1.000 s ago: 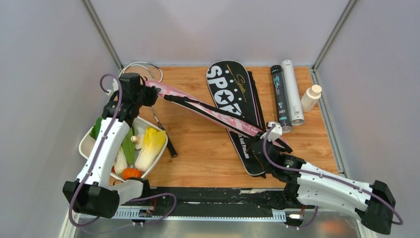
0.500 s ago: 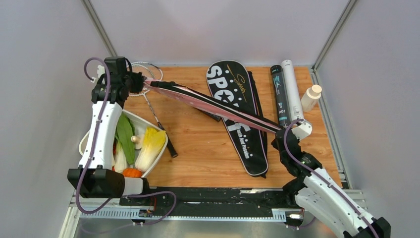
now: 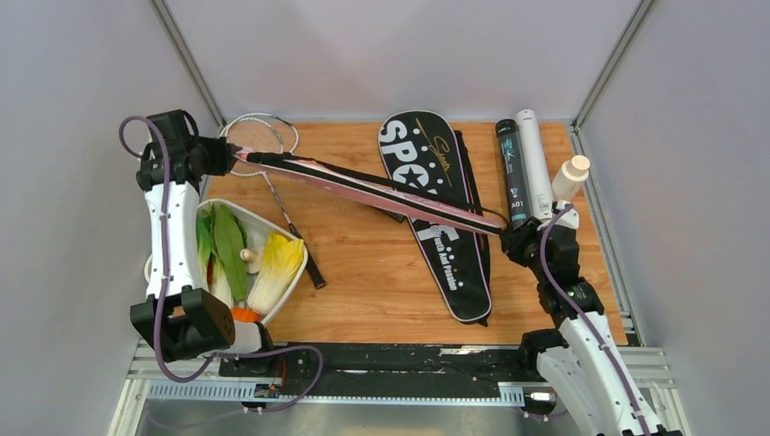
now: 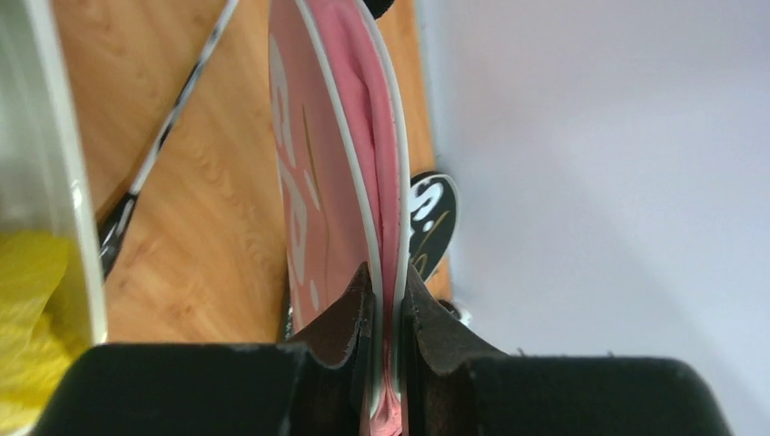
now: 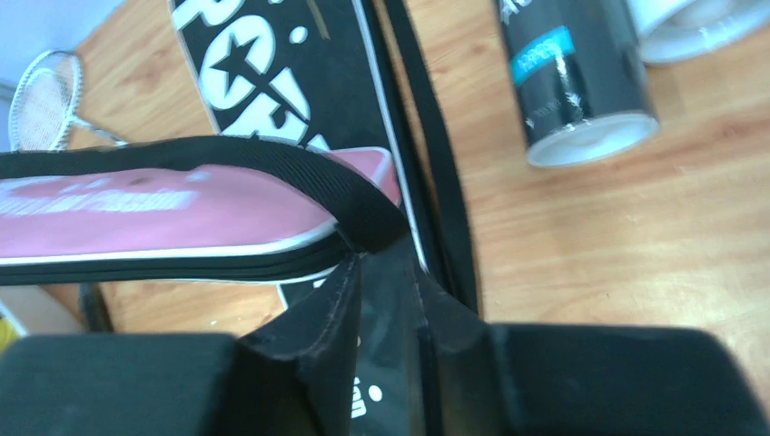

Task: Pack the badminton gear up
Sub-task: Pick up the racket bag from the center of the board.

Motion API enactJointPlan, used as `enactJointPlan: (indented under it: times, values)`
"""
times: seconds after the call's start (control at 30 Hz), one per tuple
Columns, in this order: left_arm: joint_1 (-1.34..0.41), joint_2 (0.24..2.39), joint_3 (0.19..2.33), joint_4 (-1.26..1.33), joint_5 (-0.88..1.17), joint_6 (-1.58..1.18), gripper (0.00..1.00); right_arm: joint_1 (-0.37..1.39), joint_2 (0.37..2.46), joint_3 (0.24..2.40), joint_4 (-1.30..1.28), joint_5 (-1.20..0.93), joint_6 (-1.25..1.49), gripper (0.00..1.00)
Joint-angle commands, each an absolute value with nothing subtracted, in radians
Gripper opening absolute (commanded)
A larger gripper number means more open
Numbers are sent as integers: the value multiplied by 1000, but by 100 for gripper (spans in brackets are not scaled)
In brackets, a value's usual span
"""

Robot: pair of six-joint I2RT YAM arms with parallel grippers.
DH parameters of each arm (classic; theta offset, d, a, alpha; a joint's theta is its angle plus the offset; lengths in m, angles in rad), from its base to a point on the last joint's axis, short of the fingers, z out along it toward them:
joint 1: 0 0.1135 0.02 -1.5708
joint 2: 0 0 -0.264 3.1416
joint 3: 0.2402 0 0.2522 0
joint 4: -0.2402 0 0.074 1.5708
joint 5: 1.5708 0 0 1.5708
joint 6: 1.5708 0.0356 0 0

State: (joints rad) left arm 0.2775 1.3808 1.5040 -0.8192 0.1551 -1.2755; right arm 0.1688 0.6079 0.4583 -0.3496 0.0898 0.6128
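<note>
Over the last second the long pink racket bag with white piping and a black strap has been carried back and stretched out. The left gripper has drawn its wide end away to the far left of the black "SPORT" racket bag. The right gripper has swung from the black bag's near half to its right side, close to the black tube. The left gripper's hold is unchanged: its pads are clenched on the bag's piped rim. The right gripper, clamped a moment ago, now has its jaws a little apart. The wrist view shows the black bag through the gap, and the pink bag's narrow end sits at one fingertip rather than between the two, so it looks released. That suggests the bag has been repositioned and that end is being let go, perhaps for a fresh grip. The bag hangs raised above the black one, crossing its middle on edge. Its long axis runs from far left to near right, narrow end pointing right.
</note>
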Motion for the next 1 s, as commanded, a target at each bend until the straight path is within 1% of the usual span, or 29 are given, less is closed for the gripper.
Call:
enactJointPlan:
  times: [0.0, 0.07, 0.13, 0.23, 0.27, 0.3, 0.4, 0.5, 0.57, 0.7, 0.83, 0.97]
  values:
    - [296, 1294, 1401, -424, 264, -1285, 0, 140, 618, 623, -313, -228, 472, 34]
    - [265, 1283, 1365, -363, 310, -1254, 0, 150, 652, 693, -342, -356, 452, 46]
    - [261, 1282, 1339, -326, 350, -1201, 0, 168, 692, 753, -382, -435, 419, 58]
    - [261, 1289, 1315, -216, 453, -1112, 0, 200, 747, 847, -438, -421, 365, 73]
    - [261, 1301, 1319, -199, 480, -1067, 0, 202, 765, 868, -448, -391, 349, 80]
    - [260, 1308, 1325, -156, 556, -1044, 0, 204, 794, 889, -456, -351, 339, 85]
    - [262, 1367, 1400, -156, 680, -939, 0, 203, 921, 948, -463, -237, 316, 89]
    - [263, 1415, 1486, -249, 808, -844, 0, 203, 1075, 1013, -461, -99, 290, 90]
    - [262, 1432, 1481, -231, 882, -833, 0, 200, 1195, 1067, -460, -32, 252, 92]
    - [262, 1459, 1466, -155, 1003, -847, 0, 190, 1447, 1209, -462, -56, 174, 95]
    - [262, 1495, 1495, -194, 1043, -800, 0, 179, 1662, 1365, -468, -59, 138, 97]
    - [262, 1538, 1533, -236, 1088, -747, 0, 156, 1857, 1503, -499, -101, 106, 98]
